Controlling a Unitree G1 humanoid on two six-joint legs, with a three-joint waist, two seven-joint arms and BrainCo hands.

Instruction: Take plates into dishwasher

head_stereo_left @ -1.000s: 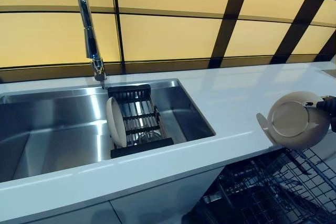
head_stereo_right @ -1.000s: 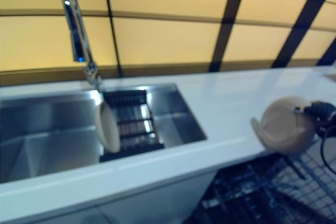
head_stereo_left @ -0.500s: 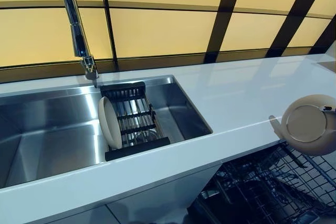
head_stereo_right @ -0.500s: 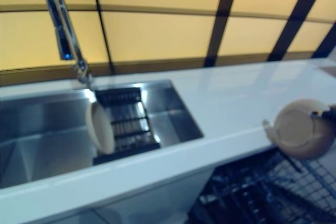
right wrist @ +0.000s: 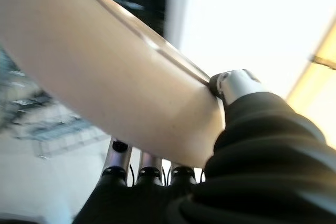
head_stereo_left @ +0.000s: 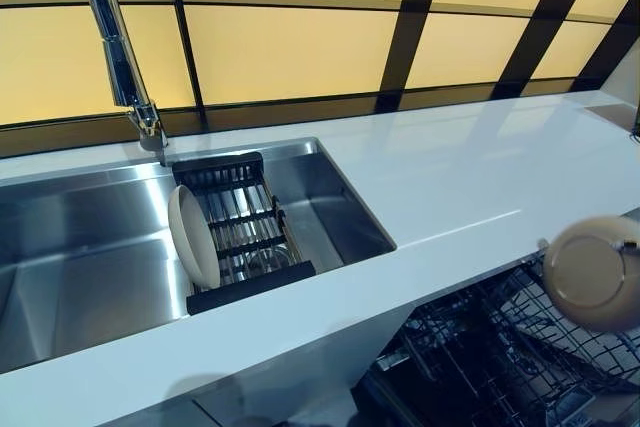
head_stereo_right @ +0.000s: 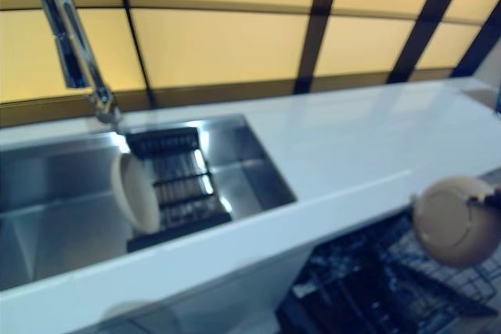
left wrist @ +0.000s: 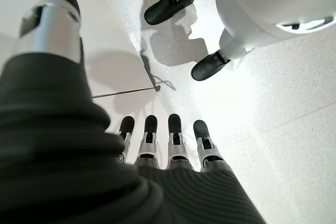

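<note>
My right hand (right wrist: 234, 84) is shut on a beige plate (head_stereo_left: 597, 272), thumb on its rim and fingers behind it. It holds the plate tilted, past the counter's front edge, above the open dishwasher's dark wire rack (head_stereo_left: 480, 357). The plate also fills the right wrist view (right wrist: 105, 72). A second beige plate (head_stereo_left: 193, 236) stands on edge in the black drying rack (head_stereo_left: 245, 237) inside the steel sink (head_stereo_left: 80, 257). My left hand (left wrist: 168, 145) shows only in its wrist view, hanging over the floor with straight fingers and holding nothing.
A white countertop (head_stereo_left: 450, 177) runs from the sink to the right. A tall chrome faucet (head_stereo_left: 115, 47) stands behind the sink. Yellow wall panels with dark frames close off the back.
The camera has shifted right. My right hand has carried the plate right and down, from the counter's edge to above the dishwasher rack.
</note>
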